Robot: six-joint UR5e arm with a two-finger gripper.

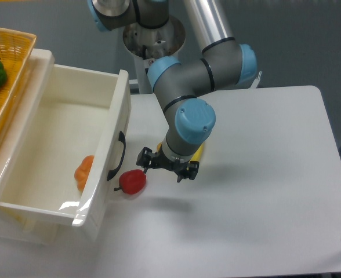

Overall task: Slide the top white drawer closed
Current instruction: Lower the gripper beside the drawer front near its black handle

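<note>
Grey wall and a white desk (pixel 257 191) frame the scene: the top white drawer (pixel 72 150) stands pulled far out at the left, its front panel and black handle (pixel 117 155) facing the arm. An orange pepper (pixel 83 171) lies inside against the front wall. You have the claw (pixel 165 166) hanging low over the desk just right of the drawer front, its 2 fingers spread and holding nothing. A red pepper (pixel 133 181) sits on the desk between the claw and the front panel, near the handle; a yellow object (pixel 197 152) shows behind the wrist.

The step in hand looks like the approach to the push. Aim your contact at the front panel near the handle, so the drawer runs straight and does not twist on its slides. Come in above or beside the red pepper, or you risk jamming it against the panel. Push slowly and squarely leftward.
</note>
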